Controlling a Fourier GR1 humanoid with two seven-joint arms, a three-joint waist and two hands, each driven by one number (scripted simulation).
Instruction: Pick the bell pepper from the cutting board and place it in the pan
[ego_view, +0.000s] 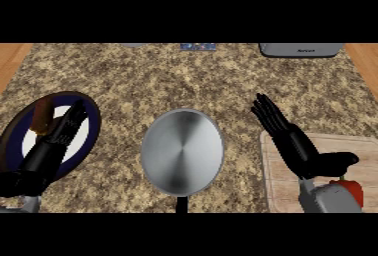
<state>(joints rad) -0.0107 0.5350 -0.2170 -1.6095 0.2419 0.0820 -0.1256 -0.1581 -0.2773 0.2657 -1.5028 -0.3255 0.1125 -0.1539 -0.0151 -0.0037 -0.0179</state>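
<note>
Pepper (353, 188) lies on cutting board (291, 192); appliance (300, 49) label unreadable.

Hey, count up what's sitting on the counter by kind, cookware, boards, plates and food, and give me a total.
Pans: 1, the pan at the middle.
Cutting boards: 1, the cutting board at the right.
Plates: 1, the plate at the left.
Food: 2, the bell pepper on the board and a brown item on the plate.
Total: 5
</note>
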